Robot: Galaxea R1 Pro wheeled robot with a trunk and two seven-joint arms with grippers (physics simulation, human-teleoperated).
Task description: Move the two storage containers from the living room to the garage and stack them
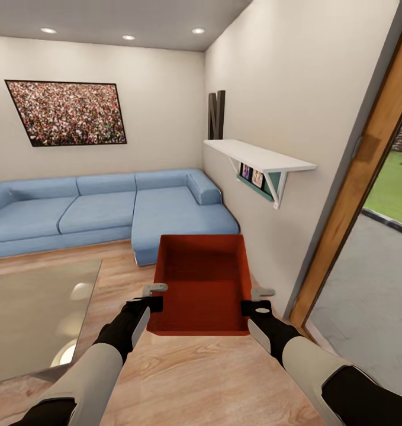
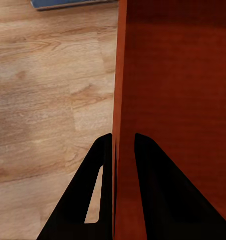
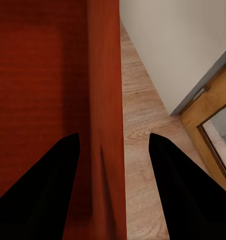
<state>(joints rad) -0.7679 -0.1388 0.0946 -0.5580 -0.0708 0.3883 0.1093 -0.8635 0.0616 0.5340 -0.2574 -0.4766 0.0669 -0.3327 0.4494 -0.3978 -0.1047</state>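
Currently you hold one storage container (image 1: 203, 284) — orange-red, open-topped, plain flat walls — lifted clear of the wood plank floor (image 1: 195, 378) in front of you, carried between both arms.

Left gripper (image 1: 155, 303): your jaws are around the container's left wall near its closest corner. In the left wrist view (image 2: 114, 150) one finger (image 2: 88, 200) lies outside the wall and the other inside, the wall's edge between them, with a gap to the inner finger.

Right gripper (image 1: 252, 307): set at the container's right wall, near its closest corner. In the right wrist view (image 3: 113, 142) the wall stands between the two fingers (image 3: 177, 190), but a gap of floor shows on the outer side — you cannot tell whether the jaws have closed onto it.

Container: level, long side running away from you, its inside bare.

Room items:
- blue sectional sofa (image 1: 106, 207) along the far wall and turning at the corner, just beyond the container's far end;
- framed crowd picture (image 1: 67, 112) above the sofa;
- white wall shelf (image 1: 260, 157) on the right-hand wall, dark upright pieces (image 1: 216, 114) standing at its far end, small pictures (image 1: 252, 176) beneath it;
- glass-topped coffee table (image 1: 35, 313) to your left, well apart from the container;
- wooden door frame (image 1: 366, 171) to your right, with grey paving (image 1: 366, 284) and grass (image 1: 393, 189) outside.
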